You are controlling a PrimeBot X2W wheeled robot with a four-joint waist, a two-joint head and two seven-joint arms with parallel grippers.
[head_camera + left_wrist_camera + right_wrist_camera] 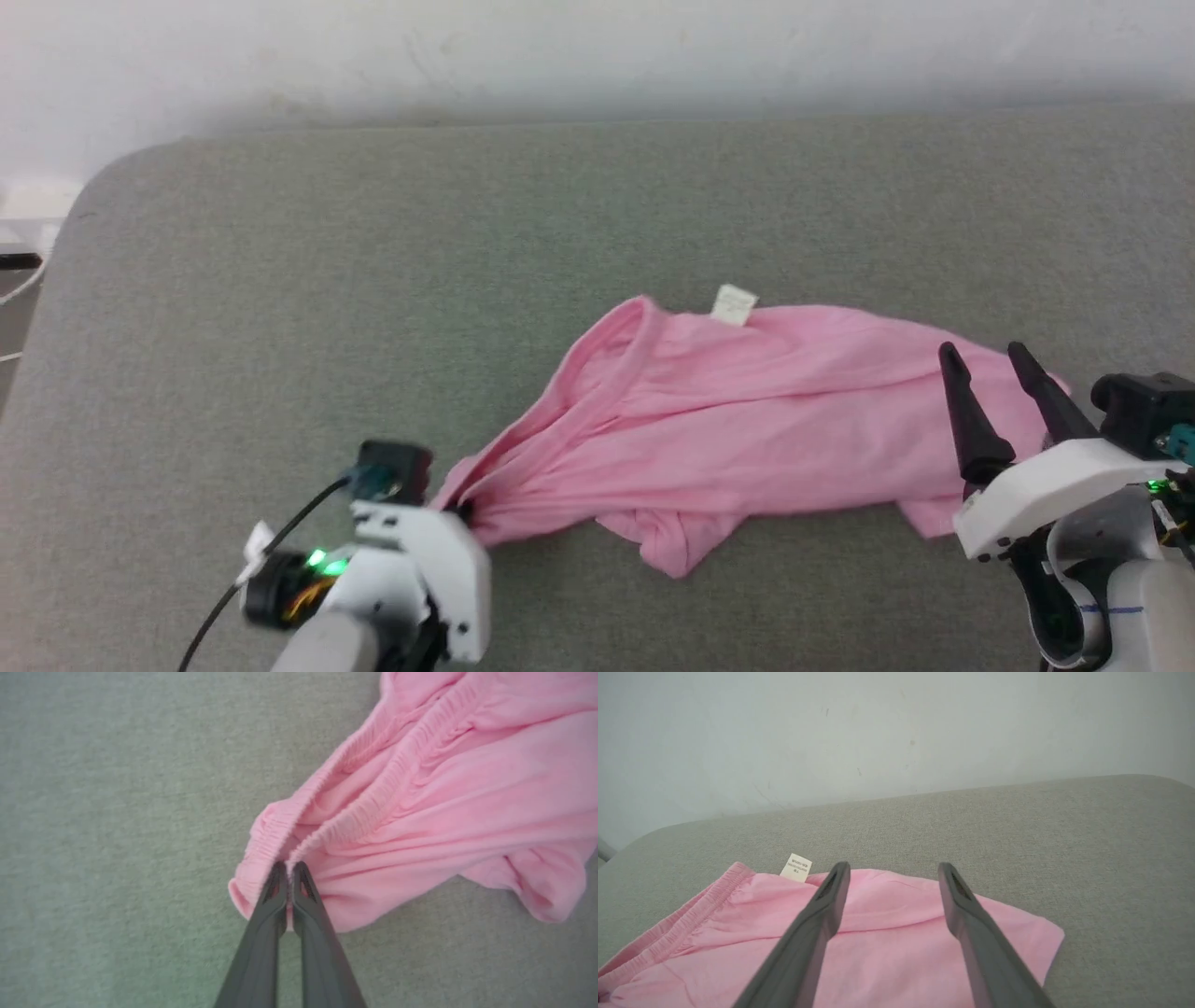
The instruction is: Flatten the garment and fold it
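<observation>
Pink shorts (709,429) lie rumpled across the middle of the grey padded surface (373,261), with the white label (734,304) sticking out at the far edge. The left pincer (289,868) is clamped on the gathered waistband (373,807) at the shorts' left end, fabric pinched between its fingers. The right pincer (982,350) is spread and sits over the shorts' right end; it doesn't touch the fabric.

The garment (738,420) lies on the desk (280,280), a wall (597,56) behind. The left tool (289,865) pinches its left end; the right tool (982,350), jaws apart, is well above its right end. The label (734,304) sits at its far edge.
</observation>
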